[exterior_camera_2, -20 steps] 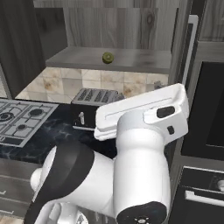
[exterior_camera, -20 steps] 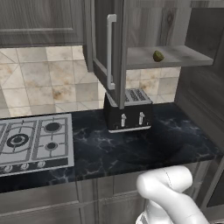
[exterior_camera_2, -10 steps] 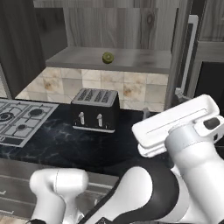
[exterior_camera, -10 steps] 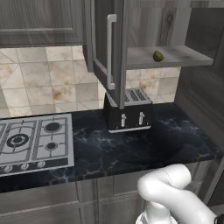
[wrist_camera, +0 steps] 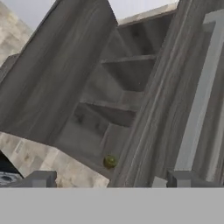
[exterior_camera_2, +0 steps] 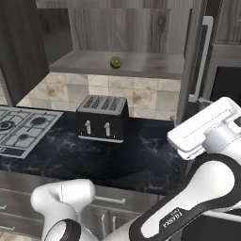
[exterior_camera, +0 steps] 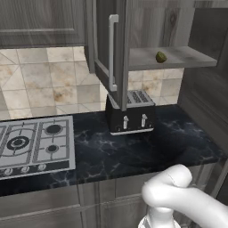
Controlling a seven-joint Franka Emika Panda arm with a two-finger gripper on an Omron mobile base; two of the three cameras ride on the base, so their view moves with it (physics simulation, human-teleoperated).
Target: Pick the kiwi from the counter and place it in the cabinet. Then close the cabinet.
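The kiwi (exterior_camera: 161, 57) (exterior_camera_2: 116, 61) (wrist_camera: 110, 161) lies on the grey inner shelf (exterior_camera: 187, 57) (exterior_camera_2: 146, 63) of the cabinet, near its front edge. Both cabinet doors stand open: the left door (exterior_camera: 118, 40) swings out over the toaster, the right door (exterior_camera_2: 193, 56) (wrist_camera: 175, 100) hangs close to my hand. My gripper (wrist_camera: 113, 178) is open with nothing between its fingertips (wrist_camera: 41, 178), and looks along the right door's edge toward the kiwi. The black veined counter (exterior_camera: 133, 153) (exterior_camera_2: 146, 157) runs below.
A black toaster (exterior_camera: 130, 112) (exterior_camera_2: 102, 117) stands on the counter under the shelf. A silver gas hob (exterior_camera: 31, 142) (exterior_camera_2: 23, 129) is set in at the left. The right door's long silver handle (exterior_camera_2: 203, 56) (wrist_camera: 199, 105) is beside my hand.
My arm has swung right and back, away from in front of the toaster toward the right cabinet door. The kiwi has stayed on the shelf. The gripper has stayed open.
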